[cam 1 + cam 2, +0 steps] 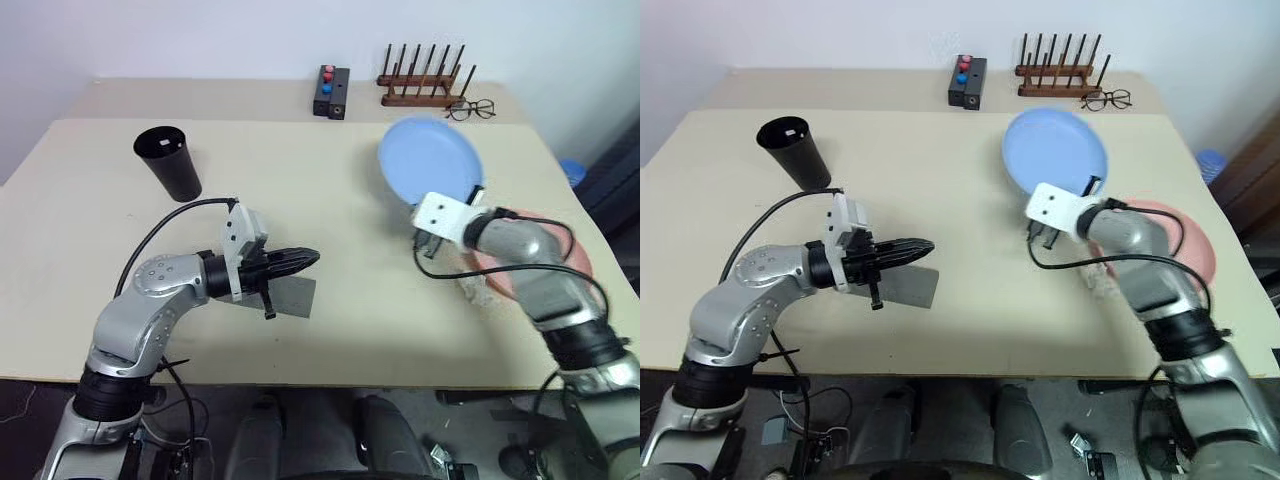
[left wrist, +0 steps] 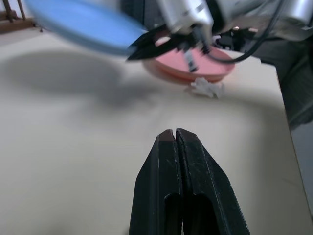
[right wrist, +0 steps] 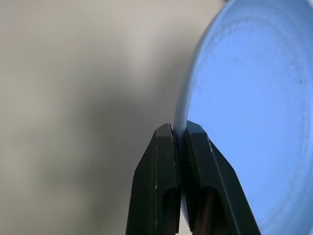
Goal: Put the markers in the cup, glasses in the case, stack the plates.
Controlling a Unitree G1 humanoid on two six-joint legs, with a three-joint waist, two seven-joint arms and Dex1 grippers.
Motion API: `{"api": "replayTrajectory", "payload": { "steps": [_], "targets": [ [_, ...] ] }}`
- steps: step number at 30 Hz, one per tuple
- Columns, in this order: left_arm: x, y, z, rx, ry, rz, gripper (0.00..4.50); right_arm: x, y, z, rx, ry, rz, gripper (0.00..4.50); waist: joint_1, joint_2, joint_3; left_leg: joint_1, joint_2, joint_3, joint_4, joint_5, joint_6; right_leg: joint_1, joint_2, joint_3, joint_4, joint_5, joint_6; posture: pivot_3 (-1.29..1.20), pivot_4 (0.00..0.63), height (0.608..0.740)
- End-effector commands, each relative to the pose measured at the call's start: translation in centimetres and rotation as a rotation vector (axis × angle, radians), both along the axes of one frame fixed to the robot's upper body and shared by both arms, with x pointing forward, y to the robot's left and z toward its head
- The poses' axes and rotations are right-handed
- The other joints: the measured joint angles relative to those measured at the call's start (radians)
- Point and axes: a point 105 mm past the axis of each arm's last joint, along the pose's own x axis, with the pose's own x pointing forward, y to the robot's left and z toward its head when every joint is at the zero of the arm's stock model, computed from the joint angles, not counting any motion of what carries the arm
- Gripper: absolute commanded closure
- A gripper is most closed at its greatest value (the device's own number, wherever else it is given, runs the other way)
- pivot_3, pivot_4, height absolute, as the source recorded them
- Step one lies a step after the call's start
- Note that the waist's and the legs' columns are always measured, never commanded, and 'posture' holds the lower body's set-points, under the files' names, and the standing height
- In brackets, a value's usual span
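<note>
With its near rim pinched in the right gripper [image 3: 180,128], round light-blue plastic plate [image 1: 430,160] hangs tilted above the tabletop [image 1: 330,210]; round salmon-pink plastic plate [image 1: 1185,240] lies flat just right of it, nearer. Left gripper [image 1: 305,258] closed, empty, well left

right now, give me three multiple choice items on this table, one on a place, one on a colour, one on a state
1. Where does the pink plate lie?
A. beside the cup
B. under the right arm, near the table's right edge
C. in the wooden rack

2. What colour is the plate that is gripped?
A. light blue
B. green
C. white

3. How is the left gripper?
A. open wide
B. shut on a marker
C. shut, holding nothing

Answers:
1 B, it shows behind the right forearm.
2 A, the right gripper pinches the light blue plate by its rim.
3 C, its fingers meet over bare table.
</note>
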Motion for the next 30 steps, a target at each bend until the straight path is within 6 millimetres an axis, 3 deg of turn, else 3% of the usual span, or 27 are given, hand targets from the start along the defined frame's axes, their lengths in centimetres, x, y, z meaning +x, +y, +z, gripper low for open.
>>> {"api": "replayTrajectory", "payload": {
  "steps": [1,7,11,14,18,23,26,30],
  "targets": [
    [-0.6,-1.1,-0.1,-0.026,-0.020,-0.068,4.50,-3.2,-3.0,2.7,-0.039,-0.029,-0.023,4.43,0.017,0.000,0.000,0.000,0.000,0.000,0.000,0.000,0.000,0.001,0.000,0.000,-0.001,0.000,0.000,0.00,0.150,0.740],
    [-0.6,-2.7,-0.6,-0.061,0.011,-0.132,4.50,-8.7,-8.5,0.4,-0.089,0.156,-0.186,4.43,0.010,0.001,0.000,0.000,0.000,0.000,0.005,-0.001,0.002,0.003,0.000,0.000,-0.001,-0.002,-0.003,0.00,0.150,0.740],
    [-0.5,-3.3,-0.8,-0.056,0.010,-0.158,4.50,-9.9,-9.9,-1.1,-0.066,0.214,-0.247,4.43,0.001,0.002,-0.001,0.001,0.000,0.001,0.010,-0.001,0.002,0.005,0.000,0.000,-0.001,-0.001,-0.005,0.00,0.150,0.740],
    [-0.3,-3.3,-0.9,-0.051,0.008,-0.158,4.50,-10.2,-10.4,-2.0,-0.077,0.235,-0.261,3.48,0.006,0.002,-0.001,0.003,0.000,0.001,0.012,-0.002,0.002,0.007,0.000,0.000,-0.001,-0.001,-0.004,0.00,0.150,0.740],
    [0.0,-2.9,-1.1,-0.046,0.011,-0.143,4.50,-9.8,-9.5,-1.1,0.001,0.205,-0.237,1.61,0.008,0.002,-0.001,0.001,0.000,0.001,0.012,-0.002,0.002,0.007,-0.001,0.000,-0.002,0.000,-0.006,0.00,0.150,0.740],
    [0.0,-2.4,-1.3,-0.029,0.007,-0.119,4.50,-9.8,-6.9,-0.9,0.207,0.266,-0.147,1.61,0.010,0.002,-0.001,0.001,0.000,0.001,0.012,-0.002,0.002,0.007,0.000,0.000,-0.002,0.000,-0.006,0.00,0.150,0.740],
    [-0.1,-2.3,-1.2,-0.029,0.000,-0.107,4.50,-10.3,-5.5,-2.7,0.247,0.348,-0.109,1.61,0.013,0.002,-0.001,0.001,0.000,0.001,0.012,-0.002,0.002,0.007,0.000,0.000,-0.002,0.000,-0.006,0.00,0.150,0.740],
    [-0.1,-2.2,-1.2,-0.029,-0.005,-0.093,4.50,-10.2,-5.7,-5.2,0.204,0.403,-0.142,1.61,0.012,0.002,-0.001,0.001,0.000,0.001,0.012,-0.002,0.002,0.008,-0.001,0.000,-0.003,-0.001,-0.006,0.00,0.150,0.740]
  ]
}}
